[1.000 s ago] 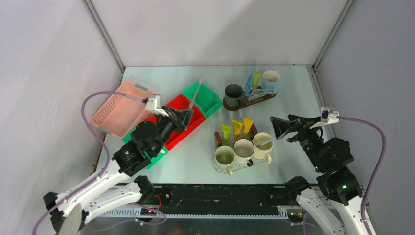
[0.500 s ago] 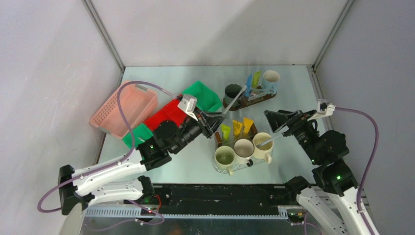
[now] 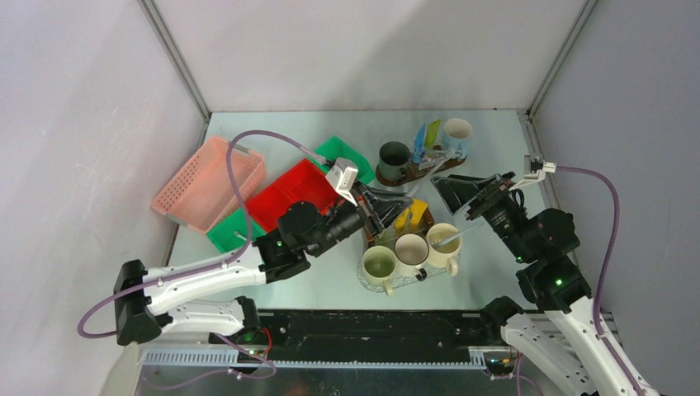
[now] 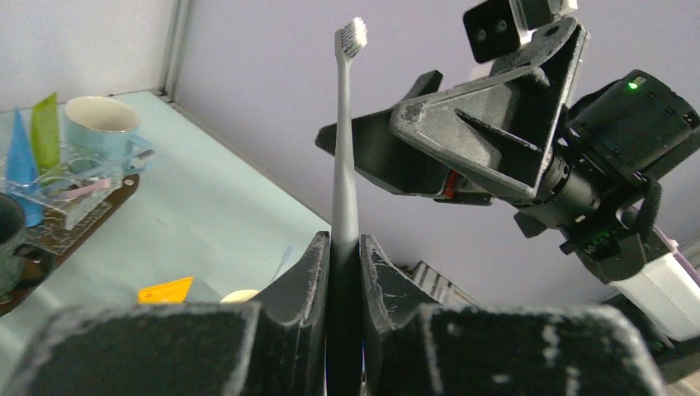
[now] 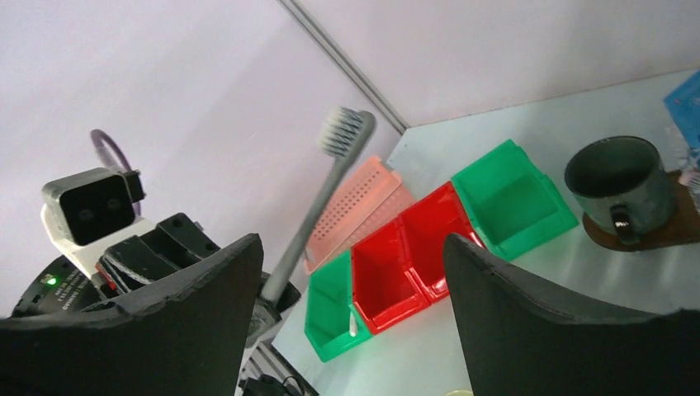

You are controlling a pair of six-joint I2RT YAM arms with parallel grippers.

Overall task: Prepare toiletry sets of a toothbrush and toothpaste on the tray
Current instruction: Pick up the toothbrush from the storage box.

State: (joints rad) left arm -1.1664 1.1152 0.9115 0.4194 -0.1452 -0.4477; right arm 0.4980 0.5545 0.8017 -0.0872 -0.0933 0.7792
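SURFACE: I read one pale table [image 3: 272,136] | 9 o'clock: pink basket [image 3: 208,181] | 10 o'clock: green and red bins [image 3: 289,190] in a row, just beside the basket | 1 o'clock: dark oval tray [image 3: 385,179] | 5 o'clock: clear tray [image 3: 400,285], apart from the bins

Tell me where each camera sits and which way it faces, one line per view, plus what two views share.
Top external: above and behind the bases, looking down on the table; both arms show, left gripper, right gripper.
Left wrist: on that wrist, looks along its own shut fingers up the toothbrush toward the right arm.
Right wrist: on that wrist, looks between its own open fingers toward the left arm and the coloured bins.
Shared: both wrist views show the toothbrush, and each the other arm.
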